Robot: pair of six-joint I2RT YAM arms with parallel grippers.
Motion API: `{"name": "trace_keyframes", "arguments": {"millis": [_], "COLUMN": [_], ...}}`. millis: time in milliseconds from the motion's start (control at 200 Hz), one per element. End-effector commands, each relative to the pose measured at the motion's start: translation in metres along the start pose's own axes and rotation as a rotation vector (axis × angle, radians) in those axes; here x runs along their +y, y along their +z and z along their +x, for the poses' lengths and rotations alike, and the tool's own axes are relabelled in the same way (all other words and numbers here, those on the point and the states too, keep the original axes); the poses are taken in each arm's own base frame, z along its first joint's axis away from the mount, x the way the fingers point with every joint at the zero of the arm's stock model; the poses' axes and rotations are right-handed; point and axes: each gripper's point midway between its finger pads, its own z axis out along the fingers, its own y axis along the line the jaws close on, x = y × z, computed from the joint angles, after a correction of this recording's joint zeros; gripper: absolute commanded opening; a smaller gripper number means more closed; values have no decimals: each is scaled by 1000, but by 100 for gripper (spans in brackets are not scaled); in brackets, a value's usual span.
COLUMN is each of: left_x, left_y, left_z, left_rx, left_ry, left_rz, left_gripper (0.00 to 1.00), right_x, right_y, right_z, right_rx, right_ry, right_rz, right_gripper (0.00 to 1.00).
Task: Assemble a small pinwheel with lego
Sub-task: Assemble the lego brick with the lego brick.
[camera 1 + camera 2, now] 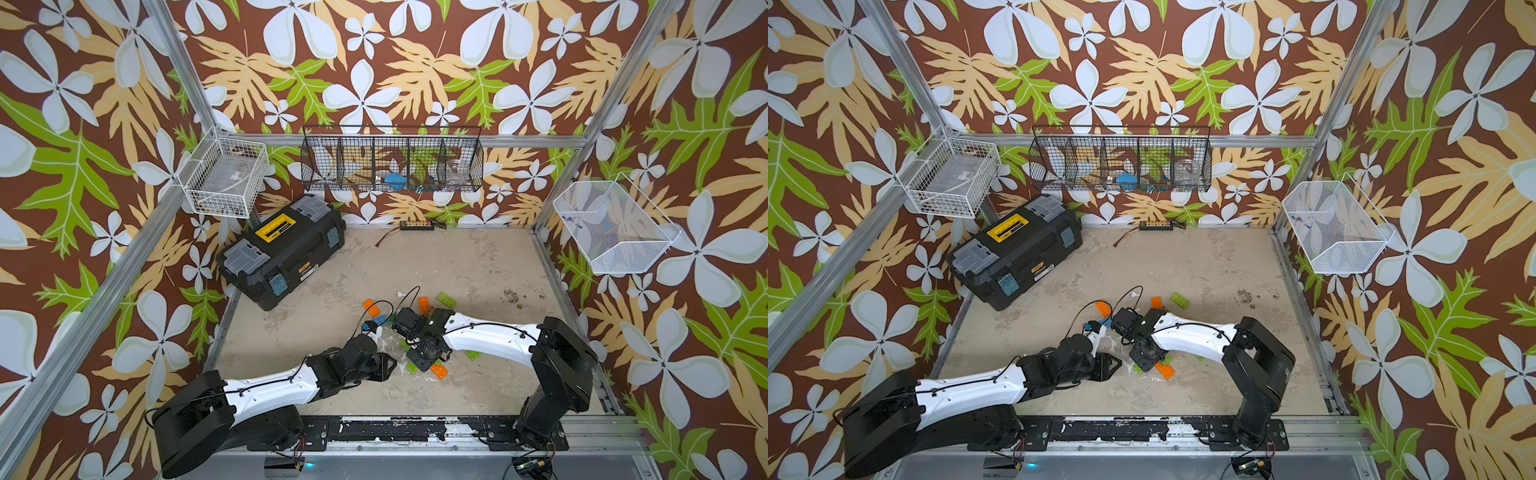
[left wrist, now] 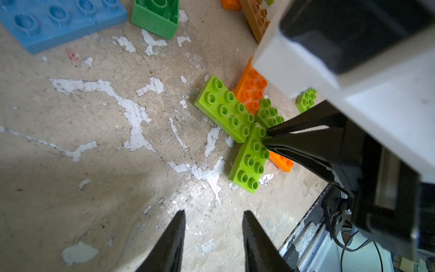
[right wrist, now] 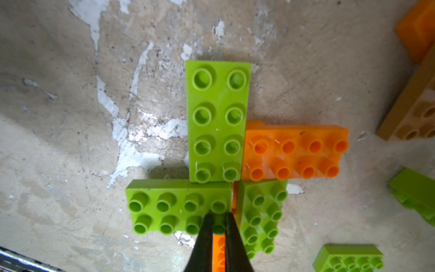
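Lego bricks lie joined in a pinwheel cross: three lime green bricks (image 3: 217,117) (image 3: 176,207) (image 3: 263,216) and an orange one (image 3: 294,153), with another orange brick (image 3: 220,249) showing underneath. My right gripper (image 3: 217,215) is shut, and its tips press on the inner end of a lime brick (image 2: 249,160). In both top views it points down over the cross (image 1: 411,368). My left gripper (image 2: 214,213) is open and holds nothing. It hovers over bare table a short way left of the cross (image 1: 392,362). A blue brick (image 2: 58,21), a dark green one (image 2: 155,18) and a tan-brown one (image 2: 256,21) lie beyond.
Loose orange bricks (image 1: 368,303) (image 1: 424,305) and a lime one (image 1: 445,299) lie behind the arms. A black toolbox (image 1: 282,249) stands at the back left. Wire baskets (image 1: 392,162) hang on the walls. A metal rail (image 1: 415,432) runs along the table's front edge.
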Motion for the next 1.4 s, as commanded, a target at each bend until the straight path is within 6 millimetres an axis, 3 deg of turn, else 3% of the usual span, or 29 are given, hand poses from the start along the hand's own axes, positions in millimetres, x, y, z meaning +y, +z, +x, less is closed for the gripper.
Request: {"name": "trace_keyframes", "arguments": {"millis": [0, 350, 686, 921, 1161, 1396], "left_x": [-2, -1, -1, 0, -2, -5], "left_y": [-1, -2, -2, -4, -2, -1], "left_z": [-5, -5, -7, -9, -10, -13], "left_rx": [-20, -26, -30, -41, -36, -36], "left_ry": [8, 7, 9, 8, 16, 24], "left_rz": [0, -7, -11, -20, -19, -18], "left_gripper": [43, 43, 43, 43, 43, 43], "right_x": [-2, -8, 1, 6, -10, -14], "right_y": [0, 8, 17, 29, 34, 33], "right_z": [-1, -5, -6, 4, 15, 21], "right_rx": [1, 5, 13, 82, 121, 144], "right_ry": [-6, 14, 21, 86, 227, 282], "right_rz": [8, 13, -41, -86, -109, -115], "right_gripper": [6, 6, 6, 6, 5, 5]}}
